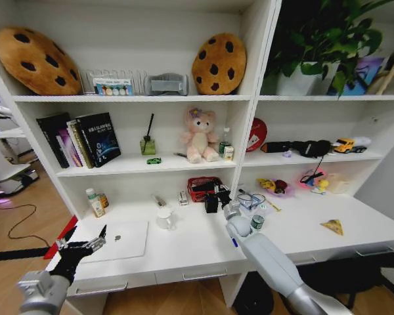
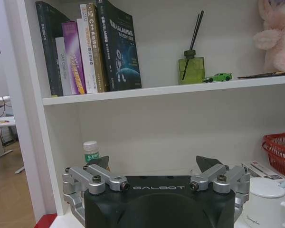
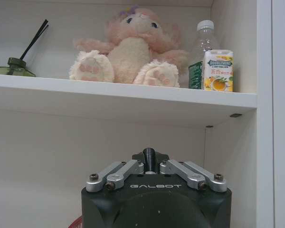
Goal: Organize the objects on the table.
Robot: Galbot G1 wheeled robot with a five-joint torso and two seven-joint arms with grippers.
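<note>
Holding the left gripper (image 1: 85, 244) low over the front left corner of the long white desk (image 1: 197, 252), just beside the silver laptop (image 1: 121, 239), with fingers (image 2: 97, 164) spread wide apart and gripping nothing. Reaching the right gripper (image 1: 213, 200) across the middle of the desk to just in front of the red basket (image 1: 200, 188), below the shelf bearing the pink plush bear (image 3: 133, 47). Pressing that pincer's fingers (image 3: 118, 172) together, with a dark stub at their meeting point; cannot tell whether pad or held thing.

Seeing the laptop lying closed and flat at the desk's left end, near the white mug (image 1: 164, 218). Finding the small green-labelled bottle (image 1: 257, 222) standing upright just beside the right arm, and a blue pen (image 1: 234, 241) lying partly under that arm. Spotting the yellow triangular piece (image 1: 332, 227) well apart on the desk's right end. Noting the tiny green toy car (image 2: 217, 77) parked on the middle shelf, just beside the green reed diffuser (image 2: 191, 70).
</note>
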